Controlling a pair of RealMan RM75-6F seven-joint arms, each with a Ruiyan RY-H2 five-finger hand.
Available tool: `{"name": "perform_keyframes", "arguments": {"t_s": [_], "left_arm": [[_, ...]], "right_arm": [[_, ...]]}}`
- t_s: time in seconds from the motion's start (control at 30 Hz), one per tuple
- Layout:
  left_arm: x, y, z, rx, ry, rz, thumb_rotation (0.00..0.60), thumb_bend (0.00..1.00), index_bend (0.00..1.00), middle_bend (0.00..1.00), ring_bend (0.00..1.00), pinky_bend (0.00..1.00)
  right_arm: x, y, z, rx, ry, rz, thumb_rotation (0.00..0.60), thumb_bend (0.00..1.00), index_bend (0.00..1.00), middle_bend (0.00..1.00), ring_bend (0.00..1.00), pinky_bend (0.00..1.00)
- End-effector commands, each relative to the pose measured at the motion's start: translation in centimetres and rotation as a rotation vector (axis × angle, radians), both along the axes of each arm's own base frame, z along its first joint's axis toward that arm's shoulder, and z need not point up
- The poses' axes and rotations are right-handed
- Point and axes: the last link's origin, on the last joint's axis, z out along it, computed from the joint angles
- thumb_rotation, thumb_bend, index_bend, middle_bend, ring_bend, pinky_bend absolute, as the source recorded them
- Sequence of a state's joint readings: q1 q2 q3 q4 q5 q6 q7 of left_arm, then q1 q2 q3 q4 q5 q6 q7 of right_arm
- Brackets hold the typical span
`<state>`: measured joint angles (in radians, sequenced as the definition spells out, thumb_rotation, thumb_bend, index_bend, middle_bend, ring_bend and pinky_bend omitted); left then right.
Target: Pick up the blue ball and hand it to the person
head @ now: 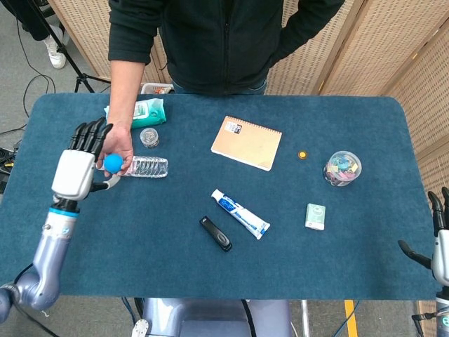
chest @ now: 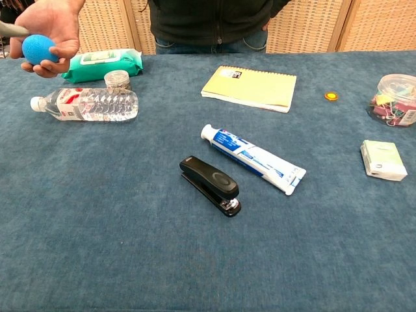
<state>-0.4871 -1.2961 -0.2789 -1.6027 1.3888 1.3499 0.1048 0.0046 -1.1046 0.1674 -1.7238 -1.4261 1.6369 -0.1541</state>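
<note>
- Head view: the left hand (head: 74, 173) is seen raised over the near-left part of the blue surface (head: 140, 232), fingers (head: 88, 135) spread wide and straight, nothing held in them.
- The blue ball (head: 113, 163) is cradled in the person's hand (head: 119, 149), right beside the robot's fingers, just off the thumb side of the left hand. Whether the thumb tip touches the ball can't be told.
- In the chest view the blue ball (chest: 39, 49) is seen sitting in the person's cupped palm (chest: 55, 26) at the top-left corner; only a grey sliver of the robot's left hand (chest: 12, 28) is caught at the frame edge there.
- A water bottle (head: 149, 167) is lying on its side just past the fingers, with a small jar (head: 149, 137) and a green wipes pack (head: 140, 112) beyond it.
- Well away from the fingers: a tan notebook (head: 246, 142), a toothpaste tube (head: 240, 213), a black stapler (head: 215, 233), a small orange thing (head: 302, 154), a clear tub of clips (head: 342, 168) and a little green box (head: 316, 216).
- The right hand (head: 436, 242) is only partly shown at the far right edge, off the surface, fingers apart and holding nothing.
</note>
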Motion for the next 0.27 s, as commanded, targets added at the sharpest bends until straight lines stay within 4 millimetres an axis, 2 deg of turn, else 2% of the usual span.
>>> {"name": "perform_keyframes", "arguments": {"t_s": [0.03,0.1,0.27], "left_arm": [[-2.5,-4.0,1.9,-0.006,-0.048,0.03,0.6,0.01,0.0,0.0,0.0,0.0],[-5.0,-6.6,2.6,-0.013,-0.04,0.097,0.6,0.0,0.0,0.0,0.0,0.0],[-8.8,-10.5,3.3,-0.023,-0.004,0.213,0.6,0.0,0.0,0.0,0.0,0.0]], "right_arm": [[0.1,0.0,0.0,0.0,-0.002,0.003,0.6,0.0,0.0,0.0,0.0,0.0],[0.1,0.1,0.0,0.0,-0.003,0.007,0.6,0.0,0.0,0.0,0.0,0.0],[0.2,0.2,0.0,0.003,-0.007,0.01,0.6,0.0,0.0,0.0,0.0,0.0]]}}
